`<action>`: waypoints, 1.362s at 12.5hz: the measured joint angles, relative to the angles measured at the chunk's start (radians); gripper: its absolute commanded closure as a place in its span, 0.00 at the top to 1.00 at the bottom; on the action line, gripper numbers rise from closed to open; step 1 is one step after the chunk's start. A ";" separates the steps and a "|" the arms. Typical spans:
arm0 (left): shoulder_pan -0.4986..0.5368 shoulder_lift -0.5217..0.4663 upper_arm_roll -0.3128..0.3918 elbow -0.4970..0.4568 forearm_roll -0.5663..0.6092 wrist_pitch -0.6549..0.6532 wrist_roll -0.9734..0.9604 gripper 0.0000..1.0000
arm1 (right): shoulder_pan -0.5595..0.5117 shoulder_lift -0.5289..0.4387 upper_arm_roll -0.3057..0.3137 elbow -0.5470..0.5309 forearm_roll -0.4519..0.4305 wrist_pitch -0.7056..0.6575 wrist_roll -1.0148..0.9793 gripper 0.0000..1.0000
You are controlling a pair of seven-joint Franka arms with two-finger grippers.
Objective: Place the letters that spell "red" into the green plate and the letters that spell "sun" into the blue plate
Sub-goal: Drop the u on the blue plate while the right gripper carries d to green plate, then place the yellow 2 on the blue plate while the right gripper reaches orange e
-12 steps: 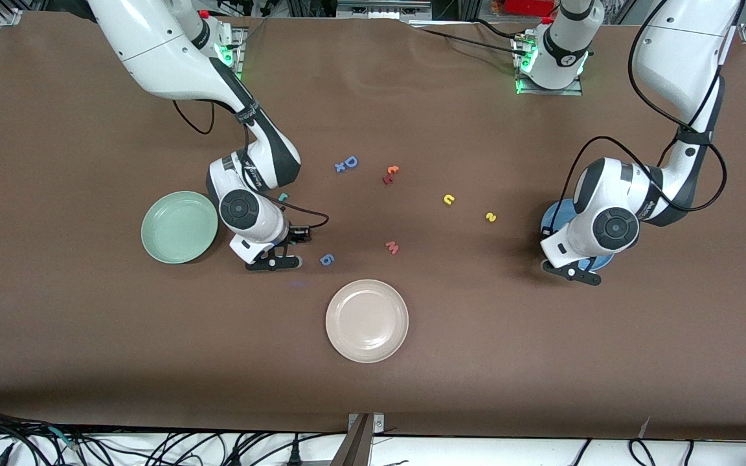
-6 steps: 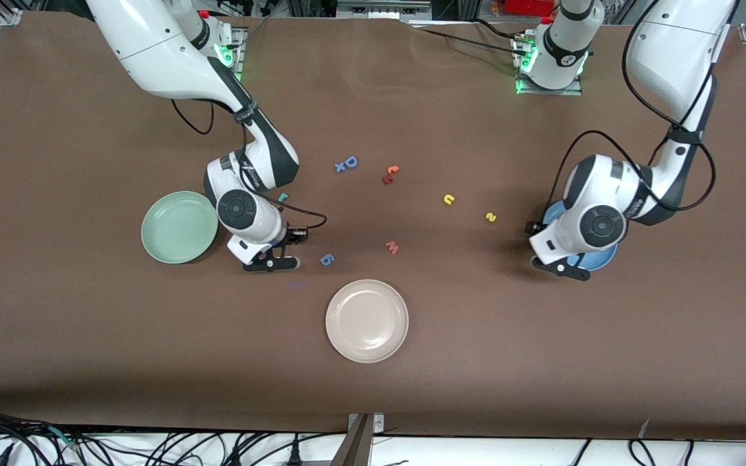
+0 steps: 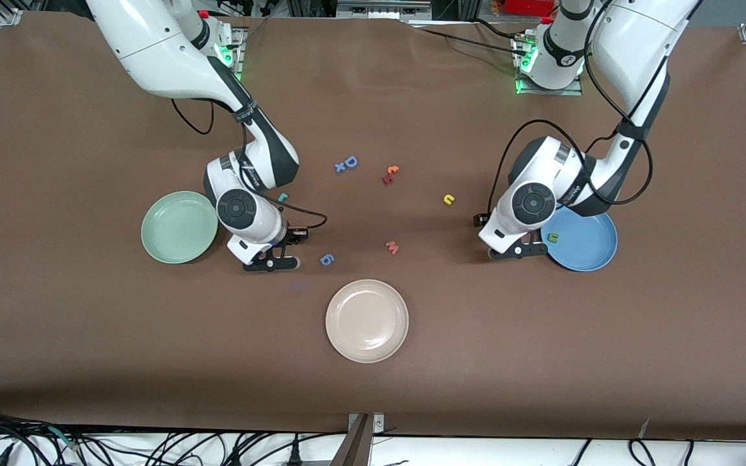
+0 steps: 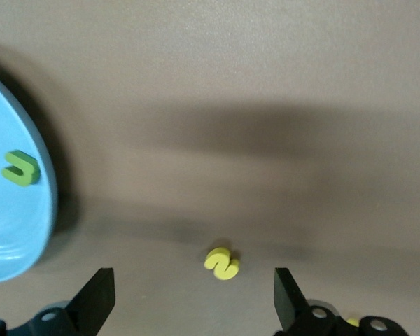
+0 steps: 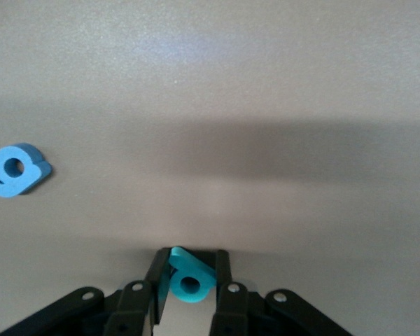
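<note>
Front view: the right gripper is sitting low over the worktop between the green plate and the blue "6" piece. The left gripper is hanging just beside the blue plate, which is holding the green letter. A yellow letter and a teal letter are lying mid-worktop.

Left wrist view: the fingers are standing spread wide and empty above the yellow "2", which is resting on the worktop near the blue plate.

Right wrist view: the fingers are clenching the teal "d".
</note>
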 measured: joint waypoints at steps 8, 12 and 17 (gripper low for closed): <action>0.037 0.006 -0.028 -0.170 0.000 0.252 -0.203 1.00 | -0.007 -0.154 -0.224 0.012 0.000 -0.272 -0.141 0.17; 0.037 0.005 -0.037 -0.176 0.000 0.252 -0.227 0.77 | -0.028 -0.150 -0.336 -0.023 0.001 -0.302 -0.319 0.17; 0.037 -0.006 -0.042 -0.181 0.000 0.260 -0.239 0.21 | -0.114 -0.146 -0.353 -0.171 0.001 -0.148 -0.447 0.18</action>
